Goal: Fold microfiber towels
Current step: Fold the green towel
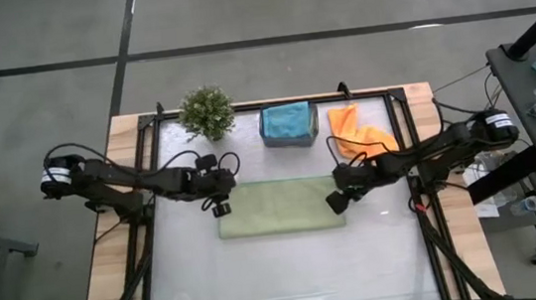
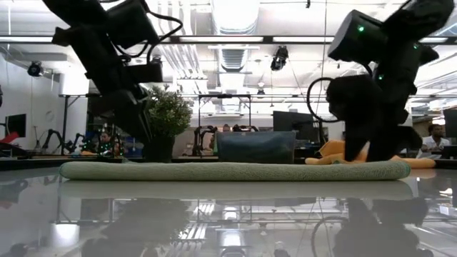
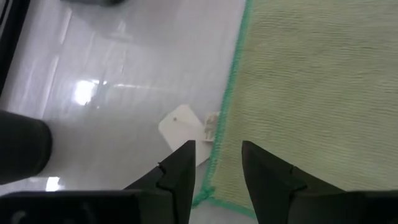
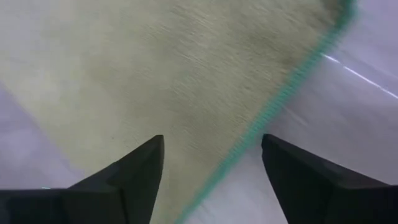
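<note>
- the light green towel [image 1: 280,206] is lying flat in the middle of the table [image 1: 291,277], already looking like a long strip, longer left to right than near to far, so I'd guess it's had one fold and needs at least one more
- left gripper [image 1: 220,208] sits at the towel's left end; in its wrist view the fingers [image 3: 176,180] are only a little apart, straddling the darker green stitched edge with nothing pinched between them
- a small white care tag [image 3: 183,132] sticks out from that edge onto the bare table, just beside the left gripper
- right gripper [image 1: 337,201] is at the towel's right end, jaws spread much wider and also empty, hovering over the cloth right by its green hem
- handling-wise: microfiber like this should be super light and floppy, no stiffness at all, so it'll sag and drape the second it's lifted; the table looks glossy, so the cloth may slide instead of bunching when a finger pushes under it
- best grab is probably the corners or the hemmed edge at each end, one gripper per side, lifted together so the fold stays square
- a teal-blue towel [image 1: 286,119] is in the grey bin [image 1: 290,138] at the far side, the orange towel [image 1: 357,131] is crumpled to the right of it, near the right arm
- potted plant [image 1: 206,111] stands far left, well clear of the work
</note>
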Available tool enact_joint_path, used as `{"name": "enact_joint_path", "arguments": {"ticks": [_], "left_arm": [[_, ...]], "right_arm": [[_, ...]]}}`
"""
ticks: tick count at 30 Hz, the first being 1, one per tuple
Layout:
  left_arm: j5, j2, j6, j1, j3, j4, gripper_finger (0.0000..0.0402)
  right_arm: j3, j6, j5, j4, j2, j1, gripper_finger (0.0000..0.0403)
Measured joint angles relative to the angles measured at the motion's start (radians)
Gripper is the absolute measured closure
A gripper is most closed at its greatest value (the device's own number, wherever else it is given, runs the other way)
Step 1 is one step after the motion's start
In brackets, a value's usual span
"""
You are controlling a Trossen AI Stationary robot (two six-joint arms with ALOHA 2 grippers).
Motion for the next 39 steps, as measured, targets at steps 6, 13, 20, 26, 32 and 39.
{"name": "enact_joint_path", "arguments": {"ticks": [6, 13, 20, 26, 32, 39], "left_arm": [[0.000, -0.003, -0.002, -0.023, 0.000, 0.004, 0.0285], [0.001, -0.003, -0.046, -0.028, 0.000, 0.002, 0.0285], [0.039, -0.006, -0.081, -0.040, 0.000, -0.015, 0.0285], [0.221, -0.006, -0.083, -0.070, -0.011, -0.012, 0.0285], [0.232, -0.006, -0.105, -0.087, -0.046, -0.012, 0.0285], [0.231, -0.003, -0.113, -0.087, -0.047, 0.050, 0.0285]], "right_arm": [[-0.118, -0.006, 0.000, 0.341, 0.001, 0.000, 0.0150], [-0.147, -0.020, 0.000, 0.413, 0.002, 0.000, 0.0225], [-0.147, -0.046, 0.000, 0.416, 0.000, 0.000, 0.0344], [-0.142, -0.047, -0.013, 0.348, -0.038, 0.000, 0.0386], [-0.070, -0.081, 0.009, 0.051, -0.137, -0.003, 0.0389], [0.150, -0.118, 0.160, -0.463, -0.193, -0.002, 0.0389]]}}
